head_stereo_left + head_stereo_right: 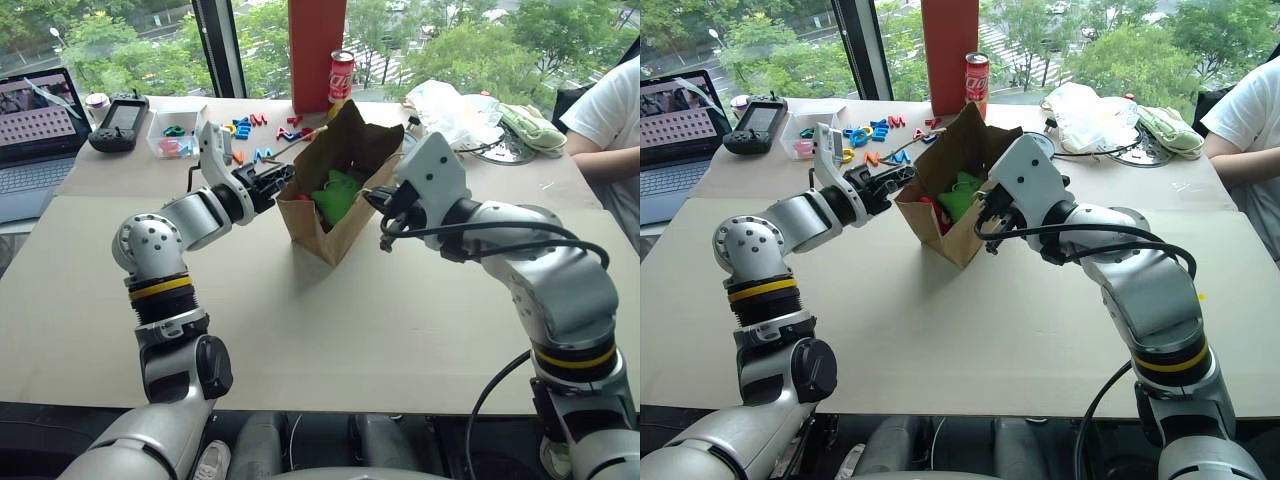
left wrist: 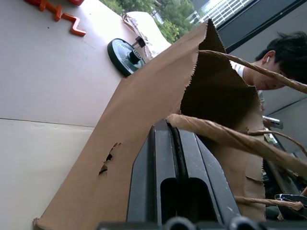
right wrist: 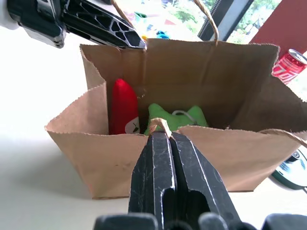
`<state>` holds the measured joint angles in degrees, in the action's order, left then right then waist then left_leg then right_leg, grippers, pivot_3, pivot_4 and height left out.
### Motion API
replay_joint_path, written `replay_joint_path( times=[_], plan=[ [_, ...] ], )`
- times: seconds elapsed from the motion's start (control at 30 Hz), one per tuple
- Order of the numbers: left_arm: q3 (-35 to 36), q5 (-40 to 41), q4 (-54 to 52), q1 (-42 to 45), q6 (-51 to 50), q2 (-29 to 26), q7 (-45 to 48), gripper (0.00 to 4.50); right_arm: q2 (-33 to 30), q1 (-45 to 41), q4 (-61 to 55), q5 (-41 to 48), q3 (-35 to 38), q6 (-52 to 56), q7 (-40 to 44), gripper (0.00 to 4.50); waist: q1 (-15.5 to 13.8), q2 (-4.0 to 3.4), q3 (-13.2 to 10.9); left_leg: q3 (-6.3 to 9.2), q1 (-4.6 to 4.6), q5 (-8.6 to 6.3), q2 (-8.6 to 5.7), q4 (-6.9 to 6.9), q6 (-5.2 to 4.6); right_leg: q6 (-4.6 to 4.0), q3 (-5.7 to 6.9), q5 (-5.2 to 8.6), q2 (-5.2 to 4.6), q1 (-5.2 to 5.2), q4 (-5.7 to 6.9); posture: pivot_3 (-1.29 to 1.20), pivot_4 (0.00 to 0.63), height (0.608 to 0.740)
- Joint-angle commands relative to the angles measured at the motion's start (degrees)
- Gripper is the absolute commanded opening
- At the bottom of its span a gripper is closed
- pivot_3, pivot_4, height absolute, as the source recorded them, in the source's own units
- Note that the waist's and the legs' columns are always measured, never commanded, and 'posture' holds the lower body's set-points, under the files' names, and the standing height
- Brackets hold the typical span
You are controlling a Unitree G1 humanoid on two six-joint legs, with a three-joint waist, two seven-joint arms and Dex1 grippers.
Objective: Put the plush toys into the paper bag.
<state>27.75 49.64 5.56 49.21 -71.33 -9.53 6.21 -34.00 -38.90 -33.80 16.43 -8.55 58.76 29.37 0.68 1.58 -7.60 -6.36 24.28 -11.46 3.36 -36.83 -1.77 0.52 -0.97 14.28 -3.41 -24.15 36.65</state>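
The brown paper bag point(image 1: 330, 238) stands open at the middle of the table. Both plush toys lie inside it: the red chili point(image 3: 123, 108) and the lime-green one point(image 3: 175, 117) side by side. My left gripper point(image 2: 173, 128) is shut on the bag's left rim. It also shows as a black gripper point(image 3: 96, 24) at the bag's far edge in the right wrist view. At the opposite rim my right gripper point(image 3: 160, 136) is shut on a cord handle point(image 3: 159, 124). There is a small tear point(image 2: 109, 160) in the bag's side.
Bright plastic letters point(image 1: 245, 128) and a clear box point(image 1: 180, 135) lie behind the bag to the left. A soda can point(image 1: 341, 76) and a red pillar point(image 1: 317, 50) stand behind it. A laptop point(image 1: 35, 130) sits far left. A white plastic bag point(image 1: 450, 105) and a person's arm point(image 1: 610, 110) are far right.
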Motion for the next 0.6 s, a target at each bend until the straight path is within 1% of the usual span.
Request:
replay_joint_path(
  times=[0.03, 0.3, 0.37, 0.4, 0.43, 0.47, 0.5, 0.53, 0.57, 0.6],
  plan=[
    [-0.8, 1.8, -1.3, -0.2, -2.1, -0.1, -0.2, 0.00, 1.1, -0.1, -2.3, 0.9, 0.7, 0.0, -0.4, 0.04, 0.0, 0.00, 0.0, 0.00, 0.00, 0.00, 0.00, 0.00, 0.00, 0.00, 0.00, 0.00, 0.00, 0.00, 0.00, 0.00, 0.150, 0.739],
    [-2.4, 0.8, -0.4, -0.8, -2.9, -1.0, -0.5, 0.00, 2.2, 0.8, 2.0, -1.8, 0.5, 0.7, -4.3, 0.04, 0.0, 0.00, 0.0, -0.01, -0.02, 0.03, -0.01, 0.00, 0.05, 0.00, 0.00, 0.00, -0.01, 0.01, 0.01, 0.00, 0.150, 0.739],
    [-2.5, 1.0, -0.3, -0.5, -2.5, -1.4, -0.2, 0.59, 2.5, 0.7, 2.6, -2.2, 0.6, 0.5, -4.9, 0.00, 0.1, 0.00, 0.0, -0.01, -0.02, 0.04, 0.00, 0.01, 0.06, 0.00, -0.01, 0.00, 0.00, -0.01, 0.01, 0.00, 0.150, 0.739],
    [-2.7, 0.8, -0.1, -0.3, -1.9, -1.6, 0.0, 0.77, 2.7, 0.8, 2.9, -2.4, 0.7, 0.4, -5.1, 0.00, 0.1, 0.00, 0.0, 0.00, -0.02, 0.04, 0.00, 0.01, 0.06, 0.00, -0.01, 0.00, 0.00, -0.01, 0.01, 0.00, 0.150, 0.739],
    [-2.7, 0.7, 0.1, 0.0, -1.3, -1.8, 0.3, 1.07, 2.8, 0.9, 3.1, -2.6, 0.9, 0.2, -5.5, 0.00, 0.1, 0.00, 0.0, 0.00, -0.01, 0.04, -0.01, 0.01, 0.07, 0.00, -0.01, 0.00, 0.00, -0.01, 0.01, 0.00, 0.150, 0.739],
    [-2.8, 0.8, 0.3, 0.2, -0.6, -2.0, 0.8, 1.56, 2.9, 0.9, 3.4, -2.9, 1.1, 0.1, -5.8, 0.31, 0.1, 0.00, 0.0, 0.00, -0.01, 0.04, -0.01, 0.01, 0.07, 0.00, -0.01, 0.00, 0.00, -0.01, 0.01, 0.00, 0.150, 0.739],
    [-2.8, 1.0, 0.5, 0.6, -0.2, -2.2, 1.2, 1.82, 3.0, 0.9, 3.6, -3.1, 1.3, -0.1, -6.1, 0.61, 0.0, 0.00, 0.0, 0.00, -0.01, 0.04, -0.01, 0.01, 0.07, 0.00, -0.01, 0.00, 0.00, -0.01, 0.01, 0.00, 0.150, 0.739],
    [-2.7, 1.2, 0.7, 1.0, 0.4, -2.4, 1.7, 2.23, 3.2, 0.8, 3.9, -3.2, 1.6, -0.3, -6.3, 0.82, 0.0, 0.00, 0.0, 0.00, -0.01, 0.04, -0.01, 0.01, 0.07, 0.00, -0.01, 0.00, 0.00, -0.02, 0.01, 0.00, 0.150, 0.739],
    [-2.6, 1.3, 1.0, 1.3, 0.9, -2.6, 2.2, 2.69, 3.3, 0.8, 4.0, -3.2, 1.9, -0.5, -6.5, 1.26, 0.0, 0.00, 0.0, 0.00, 0.00, 0.05, -0.01, 0.01, 0.08, 0.00, 0.00, 0.00, 0.00, -0.01, 0.01, 0.00, 0.150, 0.739],
    [-2.6, 1.4, 1.2, 1.5, 1.3, -2.9, 2.6, 2.95, 3.4, 0.7, 4.2, -3.1, 2.2, -0.7, -6.6, 1.49, 0.0, 0.00, 0.0, -0.01, 0.00, 0.05, -0.01, 0.01, 0.08, 0.00, 0.00, 0.00, 0.00, -0.01, 0.01, 0.00, 0.150, 0.739]
  ],
)
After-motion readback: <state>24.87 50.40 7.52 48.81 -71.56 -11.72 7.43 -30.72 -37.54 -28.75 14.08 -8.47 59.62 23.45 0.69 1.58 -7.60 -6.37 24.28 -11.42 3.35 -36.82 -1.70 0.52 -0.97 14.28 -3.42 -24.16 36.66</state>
